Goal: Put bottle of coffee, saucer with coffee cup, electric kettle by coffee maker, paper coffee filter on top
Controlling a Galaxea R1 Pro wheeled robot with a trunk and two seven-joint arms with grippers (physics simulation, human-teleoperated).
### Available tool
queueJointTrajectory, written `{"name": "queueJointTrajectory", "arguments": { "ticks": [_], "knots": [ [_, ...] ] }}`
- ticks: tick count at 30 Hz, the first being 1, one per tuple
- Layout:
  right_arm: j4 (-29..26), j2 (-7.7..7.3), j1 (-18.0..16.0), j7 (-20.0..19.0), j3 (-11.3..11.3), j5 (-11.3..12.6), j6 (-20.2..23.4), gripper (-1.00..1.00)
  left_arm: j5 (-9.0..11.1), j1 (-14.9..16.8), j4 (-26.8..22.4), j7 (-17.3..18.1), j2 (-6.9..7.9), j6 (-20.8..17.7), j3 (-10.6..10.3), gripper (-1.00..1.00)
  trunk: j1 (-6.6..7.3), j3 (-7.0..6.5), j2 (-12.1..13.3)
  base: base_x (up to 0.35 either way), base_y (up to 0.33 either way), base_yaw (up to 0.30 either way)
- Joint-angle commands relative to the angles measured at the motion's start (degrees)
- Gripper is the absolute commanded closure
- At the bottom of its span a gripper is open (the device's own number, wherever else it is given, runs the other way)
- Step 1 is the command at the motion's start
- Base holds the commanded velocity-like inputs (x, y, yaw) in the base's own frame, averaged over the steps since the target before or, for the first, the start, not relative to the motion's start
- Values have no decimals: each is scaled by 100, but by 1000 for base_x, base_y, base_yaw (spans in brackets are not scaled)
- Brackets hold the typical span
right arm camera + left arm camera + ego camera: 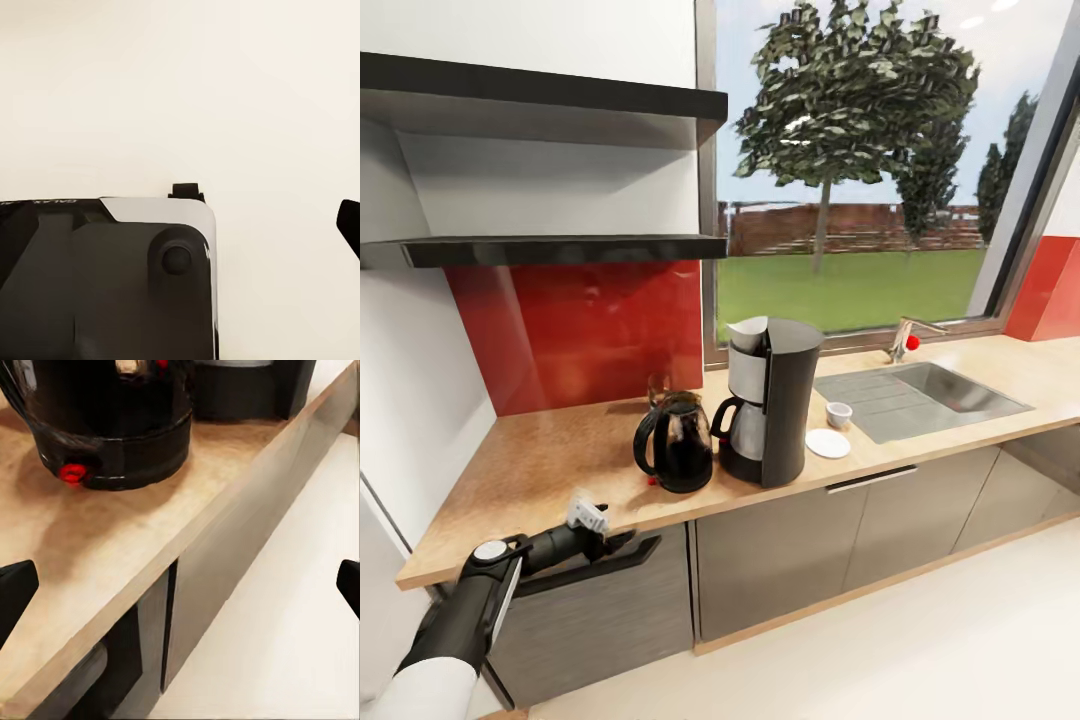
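Left gripper (622,545), black and two-fingered, hangs spread and empty just off the front edge of the long light wood-look countertop (540,470), short of the rounded glass kettle with the dark lower half (675,445). That kettle stands just beside the tall dark grey coffee maker (772,400), which carries a white paper filter (748,333) on its top. On the machine's far side lie one flat white saucer (827,443) and one tiny white cup (839,414), the cup on the wood beside the saucer, not on it. Both dark wall shelves look bare from here; I can see no brown coffee jar.

From the left wrist, the kettle's base with its red switch (73,473) sits near the counter edge, fingertips (15,592) wide apart.

From the right wrist, one dark fingertip (349,223) shows over pale floor; I cannot tell its spread.

Seating the cup seems the next job: reach over from above, pinch its rim gently, avoid nudging the saucer.
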State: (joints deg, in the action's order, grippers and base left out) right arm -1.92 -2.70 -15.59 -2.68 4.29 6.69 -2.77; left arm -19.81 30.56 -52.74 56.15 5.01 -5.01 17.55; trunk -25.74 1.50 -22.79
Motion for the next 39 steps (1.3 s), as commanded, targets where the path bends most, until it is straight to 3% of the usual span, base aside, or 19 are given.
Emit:
{"name": "queueJointTrajectory", "arguments": {
  "ticks": [1,4,8,13,18,25,29,32,35,37,39],
  "knots": [
    [7,-2,-6,-22,45,60,-22,-100,-9,-127,-39,44,-6,-28,11,-100,-4,13,-13,-3,0,0],
    [7,-2,-6,-22,45,60,-22,-100,10,-426,-78,69,-8,297,23,-100,-4,13,-13,-1,0,0],
    [7,-2,-6,-22,45,60,-22,-100,74,-971,-96,73,-12,1037,72,-100,-4,13,-13,0,0,0],
    [7,-2,-6,-22,45,60,-22,-100,443,-1617,-124,88,-3,1365,135,-100,-4,13,-13,0,0,0],
    [7,-2,-6,-22,45,60,-22,-100,540,-2105,-114,89,-1,1780,142,-100,-4,13,-13,0,0,0],
    [7,-2,-6,-22,45,60,-22,-100,537,-2695,7,47,0,1923,149,-100,-4,13,-13,0,0,0],
    [7,-2,-6,-22,45,64,-22,-100,503,-2866,584,-133,96,1905,190,-100,-4,13,-13,0,0,0],
    [13,4,-6,-22,45,61,-22,-100,456,-2902,1408,-640,365,1899,233,-100,-4,13,-13,0,0,0],
    [16,4,-6,-19,51,56,-22,-100,281,-2911,2421,-1360,608,1886,245,-100,-4,13,-13,0,0,0],
    [16,6,-6,-15,53,54,-22,-100,143,-2913,3025,-1935,673,1878,233,-100,-4,13,-13,0,0,0],
    [16,2,-6,-18,54,52,-22,-100,-21,-2914,3613,-2772,679,1867,199,-100,-4,13,-13,0,0,0]
  ]
}}
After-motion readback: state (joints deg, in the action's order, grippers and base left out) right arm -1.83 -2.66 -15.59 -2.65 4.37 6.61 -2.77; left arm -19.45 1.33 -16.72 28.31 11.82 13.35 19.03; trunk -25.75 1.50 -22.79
